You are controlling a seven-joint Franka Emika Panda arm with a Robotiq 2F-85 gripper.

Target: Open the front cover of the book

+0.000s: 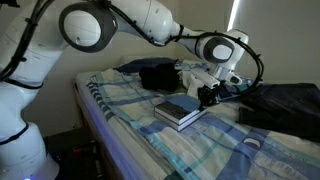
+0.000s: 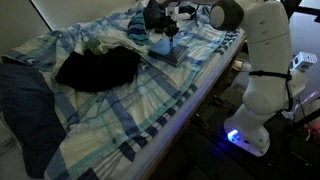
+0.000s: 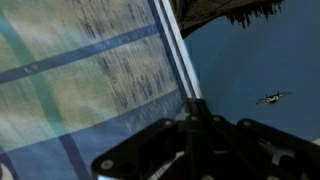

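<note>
The book (image 1: 178, 113) lies flat on top of another book on the plaid bed, a hardback with pale page edges (image 3: 176, 52). Its dark blue-grey front cover (image 3: 250, 70) faces up and lies down on the pages in all views. My gripper (image 1: 207, 95) hangs over the book's far edge, and in an exterior view it is above the book (image 2: 166, 52). In the wrist view the gripper (image 3: 190, 122) is shut, its tips together right at the cover's edge beside the page strip. Whether the tips pinch the cover is hidden by the fingers.
Blue plaid bedding (image 3: 80, 80) covers the bed. Dark clothing (image 1: 285, 105) lies beside the book, also seen as a black heap (image 2: 98, 68). Another dark bundle (image 1: 155, 75) sits behind the book. The bed edge (image 2: 190, 110) runs near the robot base (image 2: 262, 100).
</note>
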